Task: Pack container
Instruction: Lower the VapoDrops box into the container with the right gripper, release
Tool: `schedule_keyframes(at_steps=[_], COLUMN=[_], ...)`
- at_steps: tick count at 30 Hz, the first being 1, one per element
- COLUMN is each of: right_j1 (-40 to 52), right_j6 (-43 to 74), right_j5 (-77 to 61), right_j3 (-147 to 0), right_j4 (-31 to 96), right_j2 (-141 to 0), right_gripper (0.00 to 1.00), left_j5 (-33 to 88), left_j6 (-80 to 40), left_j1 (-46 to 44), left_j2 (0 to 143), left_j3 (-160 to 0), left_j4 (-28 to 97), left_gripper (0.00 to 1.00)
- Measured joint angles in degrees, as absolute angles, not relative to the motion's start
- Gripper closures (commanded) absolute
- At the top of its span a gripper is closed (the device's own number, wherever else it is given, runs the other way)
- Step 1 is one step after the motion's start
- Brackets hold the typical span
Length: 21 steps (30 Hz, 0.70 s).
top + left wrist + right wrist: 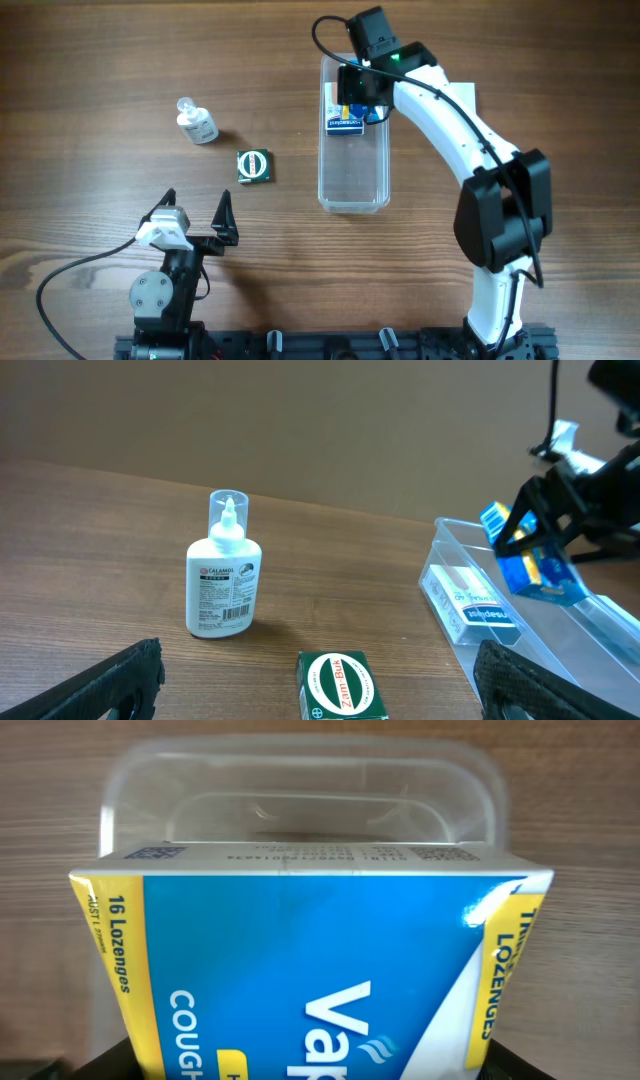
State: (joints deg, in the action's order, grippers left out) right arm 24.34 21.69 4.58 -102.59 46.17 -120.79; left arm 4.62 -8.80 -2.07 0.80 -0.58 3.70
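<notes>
The container (352,203), a long clear tub, stands at mid-table; it also shows in the left wrist view (610,635) and the right wrist view (300,775). A white and blue box (345,124) lies in its far end (470,606). My right gripper (362,92) is shut on a blue and yellow lozenge box (300,970) and holds it above the tub's far end (535,560). My left gripper (196,213) is open and empty near the front edge. A green Zam-Buk box (254,166) lies on the table just ahead of its fingers (340,685).
A small clear-capped white bottle (198,122) stands upright left of the green box (224,575). A flat white piece (462,94) lies right of the tub, partly under the right arm. The near half of the tub holds nothing.
</notes>
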Motion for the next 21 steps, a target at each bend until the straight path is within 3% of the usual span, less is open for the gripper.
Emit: schedule_keyframes(at_steps=[21], right_j1=[26.9], right_j6=[23.4], right_j5=[5.2], right_j3=[-102.6], right_j4=[42.5], right_j2=[-124.9], right_gripper=[0.24], left_j5=[4.6], left_j6=[-8.8], left_j1=[-2.1], left_j2=[0.8], left_j3=[-0.6], left_j4=[3.7], left_gripper=[0.0])
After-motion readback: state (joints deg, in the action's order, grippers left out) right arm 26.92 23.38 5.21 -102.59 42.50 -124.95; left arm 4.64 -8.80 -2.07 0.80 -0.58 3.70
